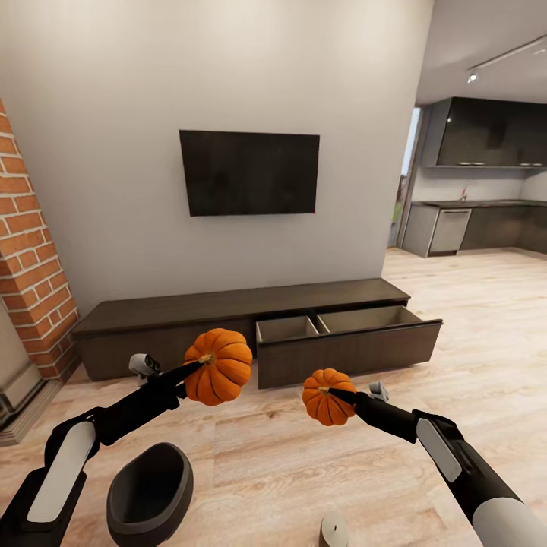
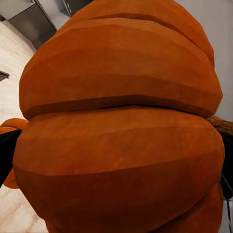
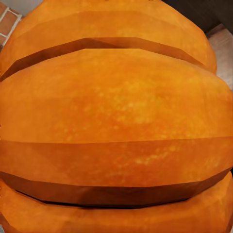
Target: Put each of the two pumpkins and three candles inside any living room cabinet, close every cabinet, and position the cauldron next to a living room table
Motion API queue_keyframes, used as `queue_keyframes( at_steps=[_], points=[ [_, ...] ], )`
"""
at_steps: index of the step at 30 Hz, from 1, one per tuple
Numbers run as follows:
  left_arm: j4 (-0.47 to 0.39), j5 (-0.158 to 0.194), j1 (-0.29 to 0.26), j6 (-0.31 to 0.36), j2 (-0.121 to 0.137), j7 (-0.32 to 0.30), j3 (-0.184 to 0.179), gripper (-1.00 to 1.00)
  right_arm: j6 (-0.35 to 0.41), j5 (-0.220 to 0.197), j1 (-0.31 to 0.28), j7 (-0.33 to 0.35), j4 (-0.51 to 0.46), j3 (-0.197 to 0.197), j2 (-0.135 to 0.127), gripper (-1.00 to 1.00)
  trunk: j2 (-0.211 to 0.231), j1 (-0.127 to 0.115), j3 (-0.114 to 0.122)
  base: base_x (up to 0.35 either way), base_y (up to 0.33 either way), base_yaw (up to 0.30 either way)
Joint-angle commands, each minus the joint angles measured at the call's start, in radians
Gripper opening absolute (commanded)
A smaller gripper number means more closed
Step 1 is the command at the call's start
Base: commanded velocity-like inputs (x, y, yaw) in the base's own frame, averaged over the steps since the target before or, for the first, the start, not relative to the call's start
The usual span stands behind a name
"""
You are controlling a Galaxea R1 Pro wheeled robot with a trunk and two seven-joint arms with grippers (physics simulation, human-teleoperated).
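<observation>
My left gripper (image 1: 199,362) is shut on the larger orange pumpkin (image 1: 220,366) at its stem, holding it up in the air. My right gripper (image 1: 333,392) is shut on the smaller pumpkin (image 1: 327,398) in the same way. Each wrist view is close against its own pumpkin (image 2: 116,126) (image 3: 116,116). Ahead, the low dark-brown cabinet (image 1: 175,319) runs along the wall. Its right drawer (image 1: 349,346) is pulled open and shows two empty compartments; the left front is shut. The black cauldron (image 1: 150,494) sits on the floor below my left arm. What looks like a stubby candle (image 1: 334,530) stands at the bottom edge.
A dark television (image 1: 249,172) hangs on the wall above the cabinet. The brick fireplace (image 1: 30,251) stands at the left, close to the cabinet's end. Light wood floor runs to the right toward a dark kitchen (image 1: 479,197).
</observation>
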Motion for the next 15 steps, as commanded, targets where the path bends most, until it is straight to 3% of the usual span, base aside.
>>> queue_keyframes(
  at_steps=[1,15],
  points=[
    [0.0,-0.001,-0.001,0.004,0.0,-0.004,0.001,-1.0,0.006,-0.008,0.0,-0.002,0.0,0.002,-0.001,-1.0,0.007,-0.004,0.001,0.0,0.0,0.0],
    [0.0,-0.002,-0.001,0.005,0.001,-0.004,0.001,-1.0,0.005,-0.008,0.0,-0.004,0.0,0.002,-0.001,-1.0,0.105,-0.058,0.022,0.0,0.0,0.0]
  ],
)
